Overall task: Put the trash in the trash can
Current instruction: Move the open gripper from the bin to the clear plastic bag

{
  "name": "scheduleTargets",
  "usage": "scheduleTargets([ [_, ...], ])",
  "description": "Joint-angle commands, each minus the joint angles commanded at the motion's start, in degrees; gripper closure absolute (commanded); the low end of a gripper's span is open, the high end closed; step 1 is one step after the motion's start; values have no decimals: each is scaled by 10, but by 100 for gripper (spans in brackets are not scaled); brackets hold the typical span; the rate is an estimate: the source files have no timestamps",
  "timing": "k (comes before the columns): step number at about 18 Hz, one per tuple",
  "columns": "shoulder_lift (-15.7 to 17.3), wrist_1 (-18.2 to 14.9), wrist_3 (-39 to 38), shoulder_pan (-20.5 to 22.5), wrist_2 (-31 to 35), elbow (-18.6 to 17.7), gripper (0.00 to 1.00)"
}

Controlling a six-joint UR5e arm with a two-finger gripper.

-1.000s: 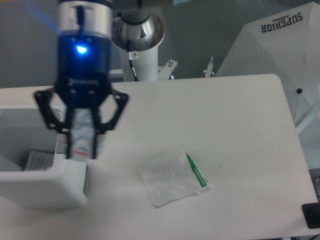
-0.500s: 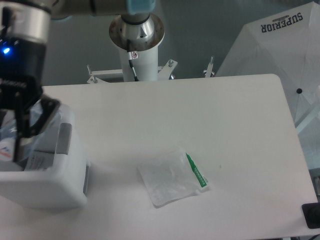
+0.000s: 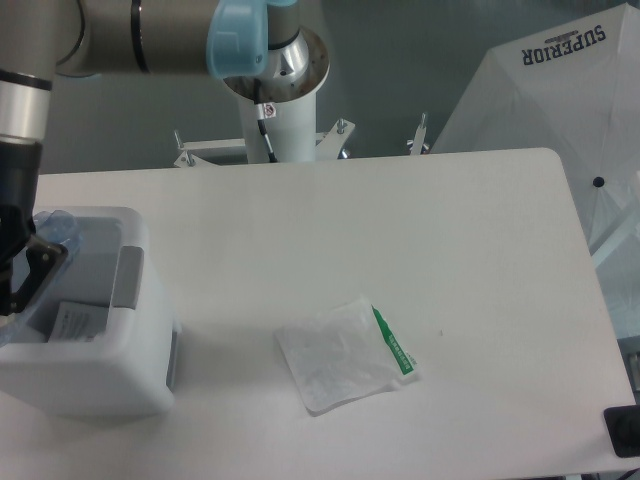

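White table (image 3: 420,230), grey wall (image 3: 420,60), white umbrella (image 3: 560,90) at right

Gripper (image 3: 15,275) moved left from over the trash can's (image 3: 95,385) right wall to the frame's left edge, now mostly cut off. Bottle (image 3: 55,228), earlier upright between the fingers with red-blue label showing, moved along; only a clear blurry part showed over the bin's back-left. Arm link swung in across the top.

Bag (image 3: 345,355) unobstructed on table (image 3: 480,260); bin (image 3: 90,320) far left.
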Motion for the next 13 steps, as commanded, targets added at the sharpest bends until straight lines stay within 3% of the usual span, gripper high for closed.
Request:
scheduleTargets([
  [5,-6,0,2,0,0,-20,49],
  [6,-4,0,3,0,0,-22,40],
  [8,-2,0,3,1,1,-25,6],
  [9,-2,0,1,5,2,-30,0],
  [11,7,0,1,21,2,-51,0],
  [13,20,0,1,69,2,-77,0],
])
